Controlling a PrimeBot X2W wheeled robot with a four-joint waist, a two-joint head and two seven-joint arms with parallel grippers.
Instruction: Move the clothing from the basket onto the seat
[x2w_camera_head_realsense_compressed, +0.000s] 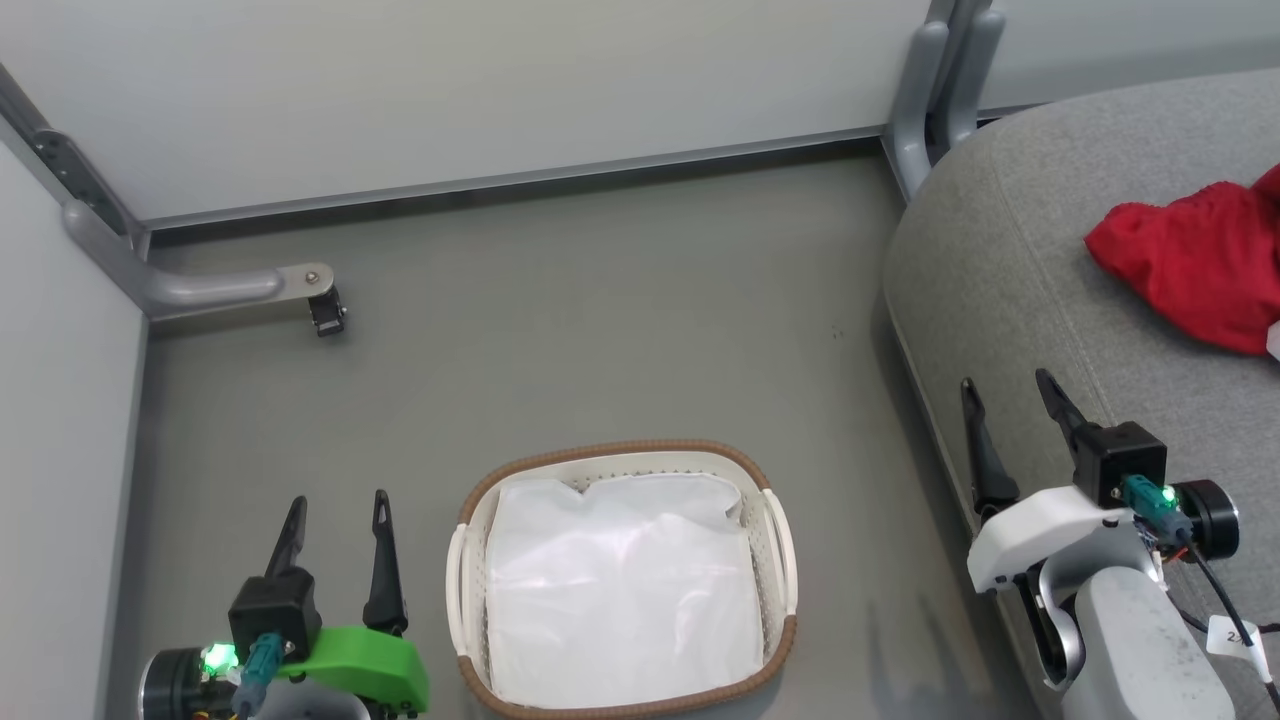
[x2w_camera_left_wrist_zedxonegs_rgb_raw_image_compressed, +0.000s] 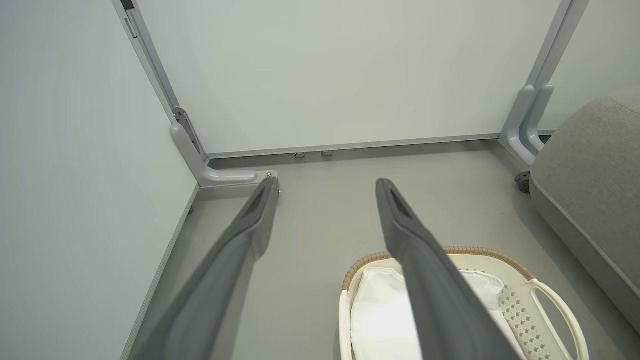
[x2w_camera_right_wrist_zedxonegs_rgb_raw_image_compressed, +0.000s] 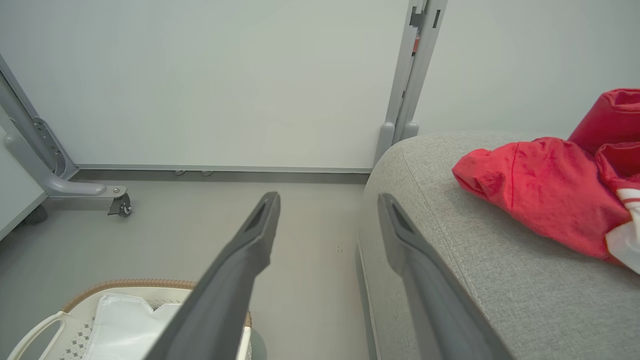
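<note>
The left gripper (x2w_camera_head_realsense_compressed: 339, 502) hangs low with its two dark fingers spread apart and nothing between them. The right gripper (x2w_camera_head_realsense_compressed: 1005, 382) is likewise splayed and empty, poised at the near edge of the grey sofa seat (x2w_camera_head_realsense_compressed: 1000, 250). Between the two, just right of the left gripper, the laundry basket (x2w_camera_head_realsense_compressed: 620, 450) sits on the floor (x2w_camera_head_realsense_compressed: 600, 300) with its white liner (x2w_camera_head_realsense_compressed: 620, 590) in it and no red. Ahead and to the right of the right gripper, well beyond its fingertips, the red clothing (x2w_camera_head_realsense_compressed: 1190, 260) lies bunched on the seat. I judge the transfer still to be done, which would explain the idle, spread fingers. Farther off, a castor foot (x2w_camera_head_realsense_compressed: 325, 310) props the pale partition (x2w_camera_head_realsense_compressed: 500, 80).
</note>
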